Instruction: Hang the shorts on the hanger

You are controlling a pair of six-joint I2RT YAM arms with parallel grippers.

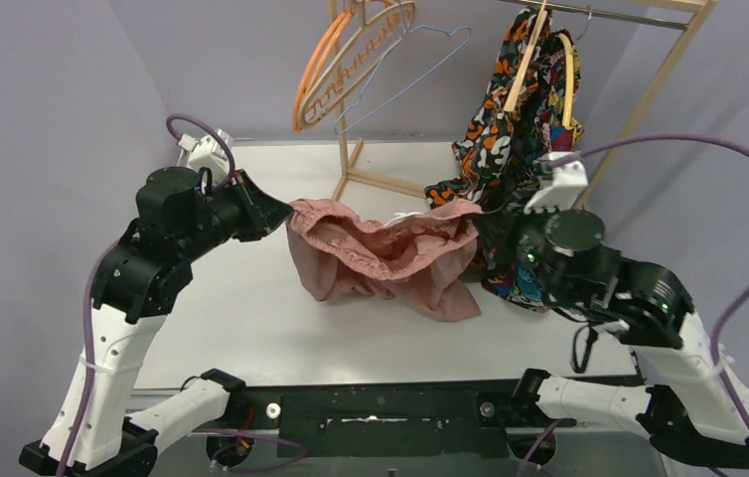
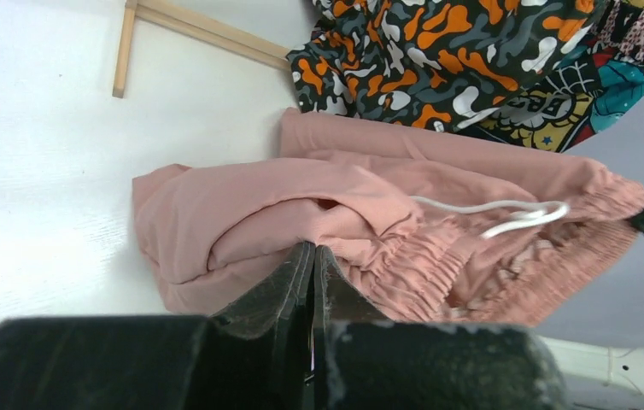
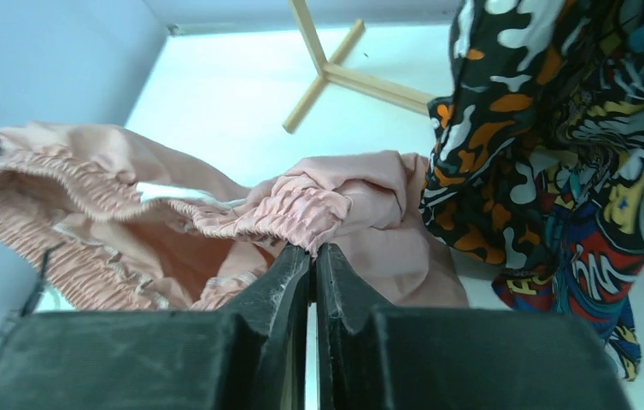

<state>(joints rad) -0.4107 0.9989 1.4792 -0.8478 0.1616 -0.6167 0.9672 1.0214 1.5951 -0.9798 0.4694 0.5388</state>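
The dusty-pink shorts [image 1: 380,253] hang stretched between my two grippers above the white table, waistband open, legs drooping onto the table. My left gripper [image 1: 286,212] is shut on the waistband's left end; its wrist view shows the jaws [image 2: 313,249] pinched on pink fabric [image 2: 242,213] with the white drawstring [image 2: 506,215] to the right. My right gripper [image 1: 480,231] is shut on the waistband's right end [image 3: 301,209], jaws [image 3: 313,249] closed on the gathered elastic. The light-blue wire hanger [image 1: 405,75] hangs on the wooden rack at the back, apart from the shorts.
A thick orange hanger [image 1: 316,70] and pale wooden hangers [image 1: 366,45] hang beside the blue one. A multicoloured patterned garment [image 1: 515,109] hangs from the rack's right side, close behind my right gripper. The rack's wooden foot [image 1: 375,179] rests on the table behind the shorts.
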